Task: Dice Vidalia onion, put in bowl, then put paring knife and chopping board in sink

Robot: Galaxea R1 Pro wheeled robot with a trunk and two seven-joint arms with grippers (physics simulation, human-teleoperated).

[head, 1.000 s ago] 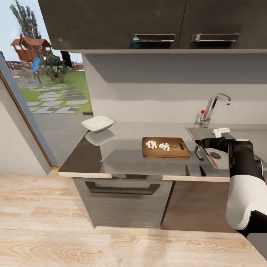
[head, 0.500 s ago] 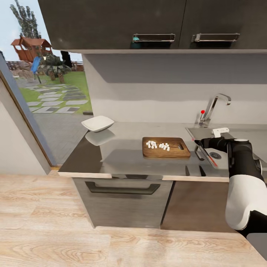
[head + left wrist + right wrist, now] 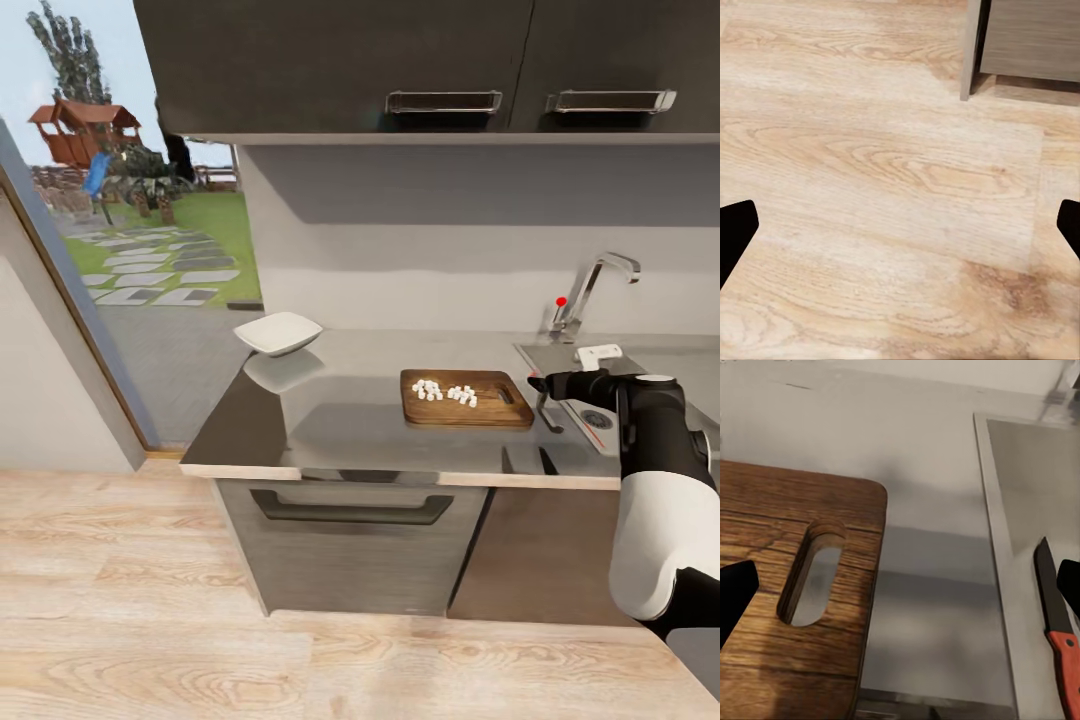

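The Vidalia onion lies as diced onion, small white cubes on the brown chopping board, which rests on the grey countertop. The white bowl stands at the countertop's far left corner. My right gripper is open, low over the counter between the board's slotted end and the sink. The paring knife, dark blade and red handle, lies flat in the sink; its red handle shows beside my forearm. My left gripper hangs open over the wooden floor.
A chrome tap with a red knob rises behind the sink. Dark wall cabinets hang above the counter. Dark base cabinets sit under it. A glass door to a garden is at the left. Wooden floor lies in front.
The whole view has shifted, so counter, board and sink sit further right in the picture. The board's slotted end is now closer to my right gripper. The knife, board and bowl have not moved.
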